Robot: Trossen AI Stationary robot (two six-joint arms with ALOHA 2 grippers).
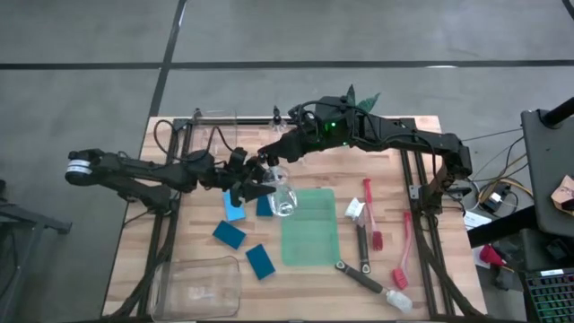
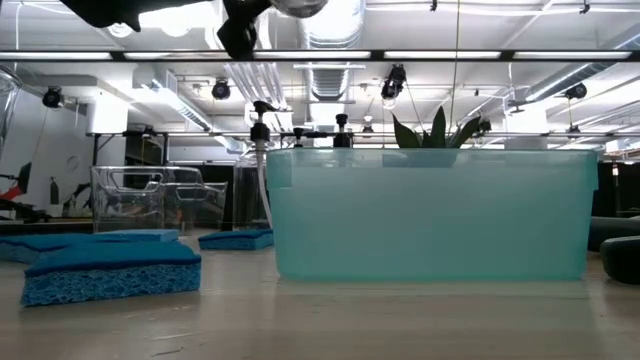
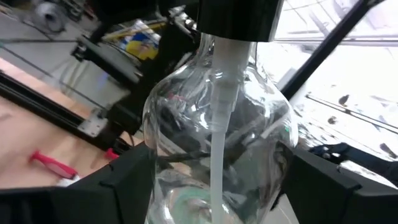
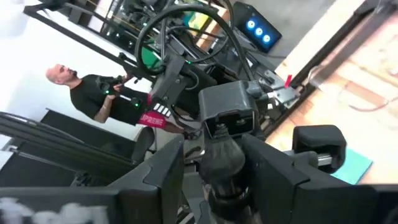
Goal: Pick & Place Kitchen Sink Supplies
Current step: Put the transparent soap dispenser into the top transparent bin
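Bottle (image 1: 283,192) held by both grippers; bin (image 1: 309,229) beside.

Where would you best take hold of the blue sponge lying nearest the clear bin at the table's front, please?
Grip the blue sponge across its shorter width, coming straight down from above: it lies flat and askew, with open space along every side.

We count four sponges (image 1: 229,235), all left of centre on the table. One bottle (image 1: 282,193) is up over the middle. Three more pump tops (image 2: 262,110) show at the far edge, so we make it four bottles. Brushes (image 1: 367,193) toward the right edge: two red and two black, though overlap makes that rough. Three bins: one green bin (image 1: 309,244) mid-table and two clear bins (image 1: 197,287), at the near-left corner and the far edge. One plant (image 1: 359,97) sits at the far edge.
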